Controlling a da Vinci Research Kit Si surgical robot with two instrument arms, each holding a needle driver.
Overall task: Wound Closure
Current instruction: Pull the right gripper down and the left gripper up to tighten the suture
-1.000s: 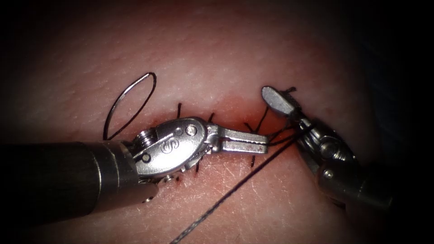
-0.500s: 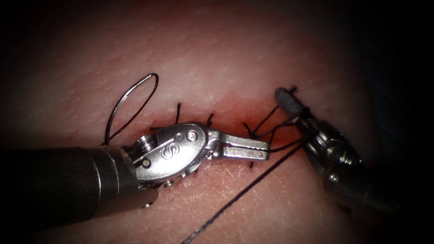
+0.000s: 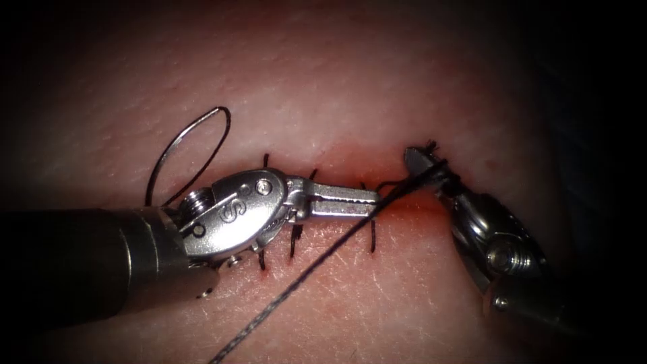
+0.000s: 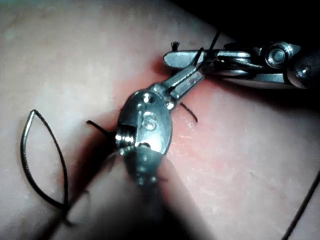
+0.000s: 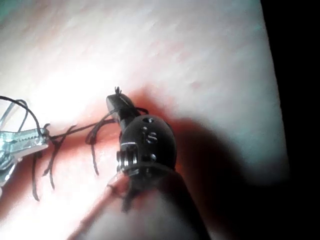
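Note:
My left tool (image 3: 374, 197) comes in from the left and lies along the cut, jaws shut on the thin thread at their tip. My right tool (image 3: 419, 160) stands at the cut's right end, shut on the thread, with a short frayed end sticking out past its tip. A thicker strand of thread (image 3: 303, 276) runs from the lower edge up over the left tool's tip to the right tool. The curved needle (image 3: 176, 145) lies free on the tissue to the left, held by neither tool. The left wrist view has the left tool (image 4: 192, 76) meeting the right tool (image 4: 175, 57).
Several dark stitches (image 3: 294, 239) cross the cut beneath the left tool. Red fluid (image 3: 411, 202) stains the tissue between the two tools. The left tool's thick shaft (image 3: 81, 263) covers the lower left of the tissue.
The right tool's jaws closed on the thread end and dropped slightly. The left tool drew back to the left, and the loose loops between the tools pulled tight.

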